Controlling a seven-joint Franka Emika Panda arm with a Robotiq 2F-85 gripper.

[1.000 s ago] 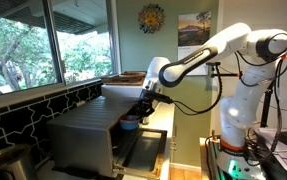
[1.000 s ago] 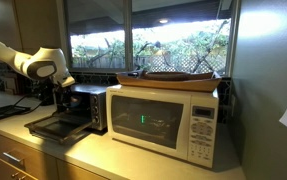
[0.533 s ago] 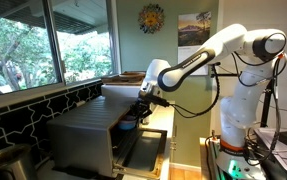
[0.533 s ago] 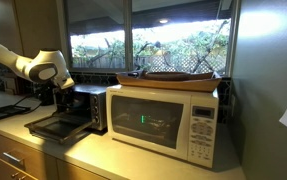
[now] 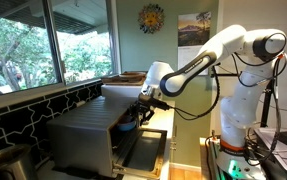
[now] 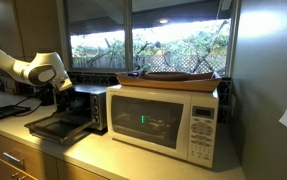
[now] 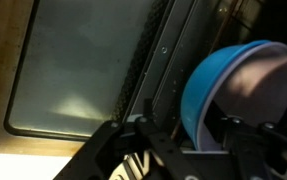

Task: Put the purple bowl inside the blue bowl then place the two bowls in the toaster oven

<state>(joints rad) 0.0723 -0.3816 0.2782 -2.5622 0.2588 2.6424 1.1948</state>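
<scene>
In the wrist view the blue bowl (image 7: pixel 208 85) stands on edge at the right, with the purple bowl (image 7: pixel 268 85) nested inside it, both at the toaster oven's dark mouth. My gripper (image 7: pixel 183 130) straddles their stacked rim from below. Its fingers (image 7: pixel 138 128) stand apart, with a gap on the left side, so it is open. The oven's drop-down glass door (image 7: pixel 73 70) fills the left. In an exterior view the gripper (image 5: pixel 138 112) is at the front of the brushed-steel toaster oven (image 5: pixel 88 135), with a bit of blue bowl (image 5: pixel 129 124) showing. In an exterior view the arm's wrist (image 6: pixel 51 72) is above the toaster oven (image 6: pixel 85 105).
The lowered oven door (image 6: pixel 51 125) juts out over the counter. A white microwave (image 6: pixel 163 120) with a wooden tray (image 6: pixel 178 76) on top stands beside the oven. A dark tiled backsplash (image 5: pixel 23 110) and windows run behind it.
The jaws were shut on the bowls' rim and have now spread apart. The wrist has shifted slightly; the bowls stay at the oven mouth.
</scene>
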